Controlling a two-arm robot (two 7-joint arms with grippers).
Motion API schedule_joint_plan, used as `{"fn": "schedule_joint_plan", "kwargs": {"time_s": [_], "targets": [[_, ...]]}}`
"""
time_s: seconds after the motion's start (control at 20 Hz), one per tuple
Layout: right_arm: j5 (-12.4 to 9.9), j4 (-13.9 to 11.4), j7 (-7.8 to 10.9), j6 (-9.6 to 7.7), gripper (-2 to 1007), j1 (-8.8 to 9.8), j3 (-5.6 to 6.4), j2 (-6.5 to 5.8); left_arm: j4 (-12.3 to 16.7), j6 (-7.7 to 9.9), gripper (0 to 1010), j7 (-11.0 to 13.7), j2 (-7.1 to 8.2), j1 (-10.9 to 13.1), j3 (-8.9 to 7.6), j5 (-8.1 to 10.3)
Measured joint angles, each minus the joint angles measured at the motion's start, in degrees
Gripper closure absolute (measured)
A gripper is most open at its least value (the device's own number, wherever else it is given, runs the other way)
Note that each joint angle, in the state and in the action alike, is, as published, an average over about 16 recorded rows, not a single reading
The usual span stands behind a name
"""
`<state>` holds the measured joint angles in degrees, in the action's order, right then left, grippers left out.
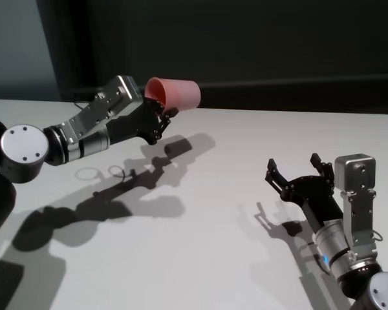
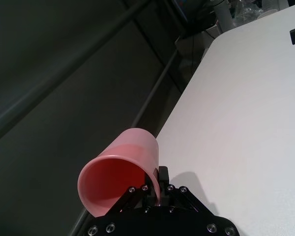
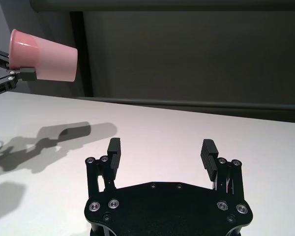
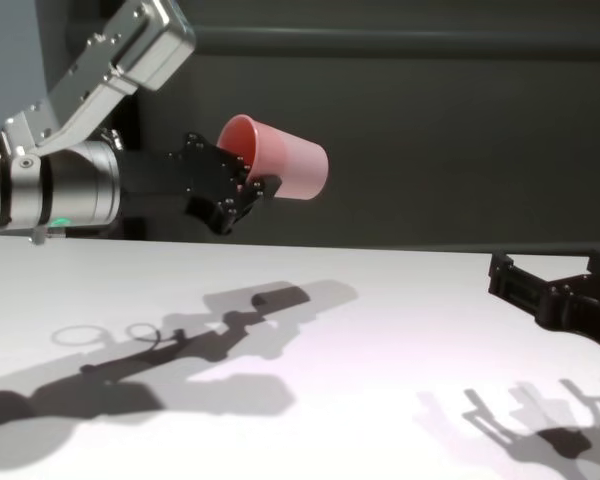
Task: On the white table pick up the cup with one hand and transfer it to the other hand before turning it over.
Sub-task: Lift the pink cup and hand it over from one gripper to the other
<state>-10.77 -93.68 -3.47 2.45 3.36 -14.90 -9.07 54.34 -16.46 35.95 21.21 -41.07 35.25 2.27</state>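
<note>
— Above the far left part of the white table (image 1: 233,213), what is the cup (image 1: 176,93) doing?
— It hangs in the air, tipped onto its side. Its mouth faces back toward the left arm and its narrower base points toward the table's right side. It touches nothing but the gripper.
— Anything inside it?
— The left wrist view looks straight into the mouth, and the pink inside shows bare as far as one can see; the bottom is partly behind the rim wall.
— How is it held?
— The left gripper (image 1: 160,116) is clamped on the cup's rim, one finger inside the mouth and one finger (image 3: 27,74) outside against the wall.
— And the other one?
— The right gripper (image 1: 296,169) hovers low over the near right part of the table, well apart from the cup, its fingers (image 3: 114,152) spread wide with nothing between them.
— What is hard to see?
— The inner finger of the left gripper is mostly hidden by the cup's wall. In the chest view the right gripper is cut off at the picture's edge, and the table's near edge lies outside every view.
</note>
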Motion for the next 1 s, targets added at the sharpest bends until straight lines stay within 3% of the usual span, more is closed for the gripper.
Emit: {"fn": "schedule_joint_plan", "kwargs": {"time_s": [0.4, 1.0], "targets": [[0.0, 0.0, 0.0, 0.0, 3, 0.0, 0.0, 0.0, -2.7, 0.23, 959, 1.3, -3.41, -0.2, -3.85, 5.29], [0.0, 0.0, 0.0, 0.0, 3, 0.0, 0.0, 0.0, -7.7, 0.45, 959, 5.7, -9.18, -3.5, -7.97, 14.12]]}}
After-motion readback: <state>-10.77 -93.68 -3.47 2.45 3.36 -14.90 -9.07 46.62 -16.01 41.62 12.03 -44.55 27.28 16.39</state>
